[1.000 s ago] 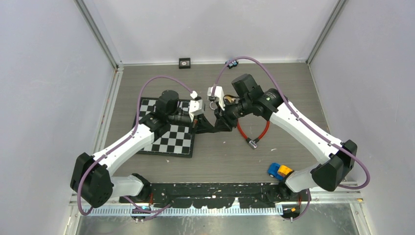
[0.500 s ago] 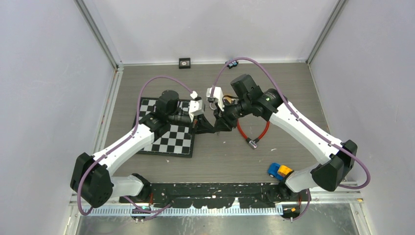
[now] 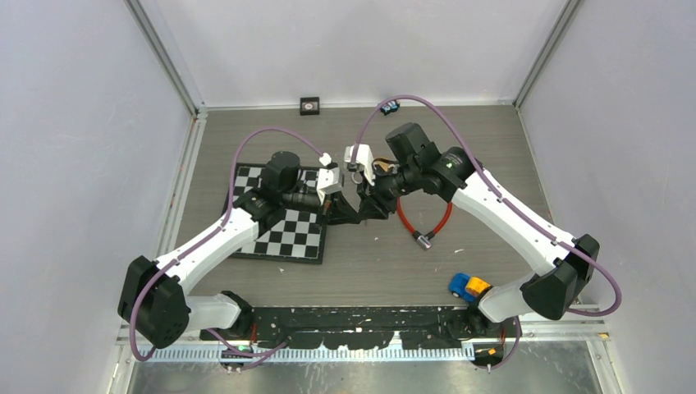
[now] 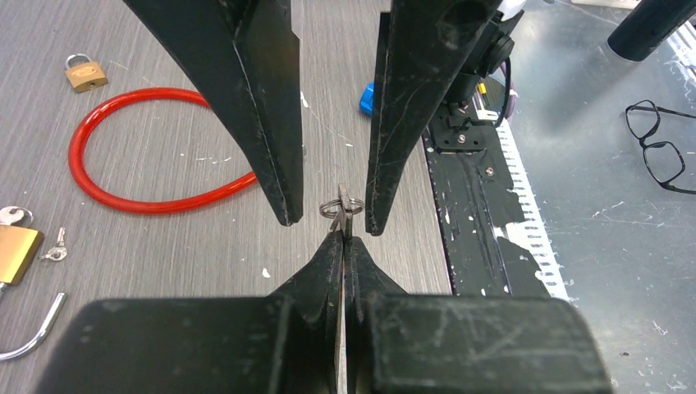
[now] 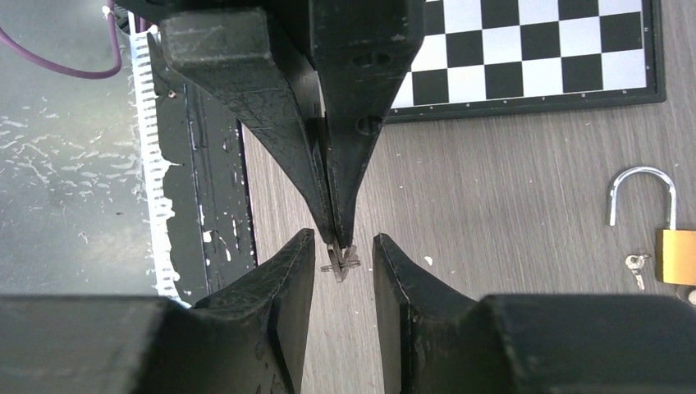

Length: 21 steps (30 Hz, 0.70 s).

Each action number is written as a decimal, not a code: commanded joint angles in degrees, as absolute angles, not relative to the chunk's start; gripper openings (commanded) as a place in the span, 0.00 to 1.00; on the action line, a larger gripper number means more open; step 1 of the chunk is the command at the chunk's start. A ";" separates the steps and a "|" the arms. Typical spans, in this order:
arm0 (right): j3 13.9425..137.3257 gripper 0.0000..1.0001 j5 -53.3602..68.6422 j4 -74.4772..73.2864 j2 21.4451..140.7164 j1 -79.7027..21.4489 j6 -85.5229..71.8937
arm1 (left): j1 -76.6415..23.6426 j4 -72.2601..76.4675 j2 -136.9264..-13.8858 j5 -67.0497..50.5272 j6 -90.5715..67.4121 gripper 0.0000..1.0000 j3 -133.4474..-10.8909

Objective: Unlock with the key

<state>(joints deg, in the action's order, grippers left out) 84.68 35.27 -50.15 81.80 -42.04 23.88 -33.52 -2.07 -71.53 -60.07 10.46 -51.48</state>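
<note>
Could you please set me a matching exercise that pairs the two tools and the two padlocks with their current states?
Things:
1. left tool
2. right tool
3. large padlock
4. small padlock

States:
A. shackle swung open
B. open, fingers on either side of the key
C. shackle closed, near the red cable
D. shut on the key

Pairs: 1-D, 2-B, 3-A, 4-C

Counts two brass padlocks [image 4: 85, 73] [image 4: 15, 253], at least three keys [image 4: 342, 215] [image 4: 56, 245], one red cable loop [image 4: 75, 154], one chessboard [image 5: 533, 49], one toy car [image 3: 469, 286], one pair of glasses [image 4: 654, 141].
</note>
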 commanded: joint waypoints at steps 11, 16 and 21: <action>86.88 0.31 35.24 -51.02 82.28 -43.09 25.64 | -33.56 -2.46 -70.31 -61.76 10.41 0.00 -52.74; 86.90 0.26 34.73 -51.07 82.70 -43.59 25.82 | -33.49 -2.55 -70.38 -61.81 10.51 0.00 -52.82; 86.89 0.21 34.48 -51.19 82.79 -43.68 25.85 | -33.52 -2.63 -70.29 -61.86 10.54 0.00 -52.82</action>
